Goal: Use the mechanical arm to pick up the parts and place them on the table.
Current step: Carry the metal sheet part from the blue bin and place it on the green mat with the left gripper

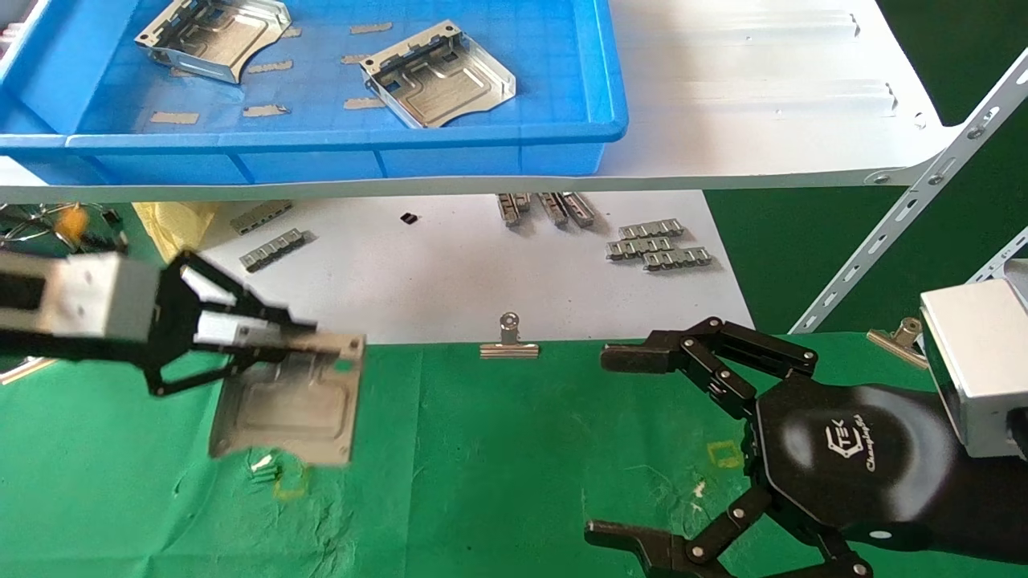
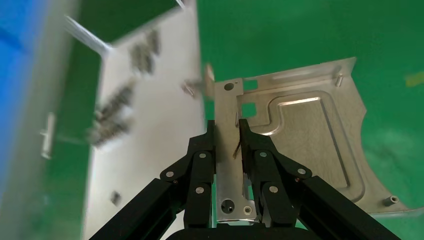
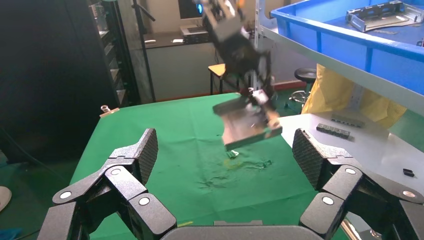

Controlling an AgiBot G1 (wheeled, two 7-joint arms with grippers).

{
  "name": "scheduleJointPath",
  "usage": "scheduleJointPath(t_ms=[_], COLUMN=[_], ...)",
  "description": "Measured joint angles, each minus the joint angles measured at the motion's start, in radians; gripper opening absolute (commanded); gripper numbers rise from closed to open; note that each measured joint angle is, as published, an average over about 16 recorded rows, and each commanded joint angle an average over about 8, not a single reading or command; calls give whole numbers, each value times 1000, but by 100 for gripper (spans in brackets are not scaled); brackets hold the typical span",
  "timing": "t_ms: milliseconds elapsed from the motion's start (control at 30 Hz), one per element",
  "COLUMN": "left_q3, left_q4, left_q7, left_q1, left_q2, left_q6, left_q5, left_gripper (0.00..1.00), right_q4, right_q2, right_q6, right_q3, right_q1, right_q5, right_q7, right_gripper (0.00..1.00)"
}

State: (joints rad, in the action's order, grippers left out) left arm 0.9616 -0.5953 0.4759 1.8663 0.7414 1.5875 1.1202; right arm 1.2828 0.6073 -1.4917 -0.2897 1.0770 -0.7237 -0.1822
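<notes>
My left gripper point(image 1: 313, 337) is shut on the rim of a flat silver stamped tray point(image 1: 289, 409) and holds it tilted well above the green table point(image 1: 498, 449) at the left. In the left wrist view the fingers point(image 2: 227, 127) pinch the tray's raised edge, and the tray point(image 2: 310, 140) spreads out over green cloth. The right wrist view shows that tray point(image 3: 247, 122) hanging above the cloth. Two more trays point(image 1: 213, 32) point(image 1: 438, 74) lie in the blue bin point(image 1: 321, 140) on the shelf. My right gripper point(image 1: 602, 443) is open and empty over the table's right side.
The white shelf board point(image 1: 763, 96) carries the bin above the table's far edge. A white sheet point(image 1: 418, 273) below it holds small grey notched strips point(image 1: 658, 245). A silver binder clip point(image 1: 509, 341) sits on the cloth's edge. A yellow square mark point(image 1: 727, 453) lies near my right gripper.
</notes>
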Motion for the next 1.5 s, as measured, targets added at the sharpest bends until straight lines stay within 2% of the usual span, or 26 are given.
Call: scheduleJointPath(t_ms=[300,667,733,900,967,1000,1267,1500], left_q3=[91,110,109,107,107,107,112,103], left_q4=[113,245,265,312,330,340,415,460], left_q7=[139,342,385,478,510,524,596,581], left_q1=[-67,-150,-160,-177,-181,-182,-186,-177], left_q2=[28,65,68,74,77,78,98,102], left_q6=[-7,-9,-9,-13,-17,-19,-28,-16], left_q5=[20,-46,-58,-83,-89,-91,-96,-122], left_gripper=[0,2,16,78,96,100,100,100], right_q4=[0,0,0,0,0,0,0,0], right_q2=[0,-1,-1,-1,-1,-1,-1,-1], right_q6=[0,1,1,1,1,1,1,1], right_q3=[-1,-1,-1,-2,-2,-2,-2,-3], right_q1=[0,0,0,0,0,0,1,1], right_q5=[0,1,1,1,1,1,2,2], right_q7=[0,1,1,1,1,1,1,1], right_gripper=[100,100,100,100,100,100,100,100])
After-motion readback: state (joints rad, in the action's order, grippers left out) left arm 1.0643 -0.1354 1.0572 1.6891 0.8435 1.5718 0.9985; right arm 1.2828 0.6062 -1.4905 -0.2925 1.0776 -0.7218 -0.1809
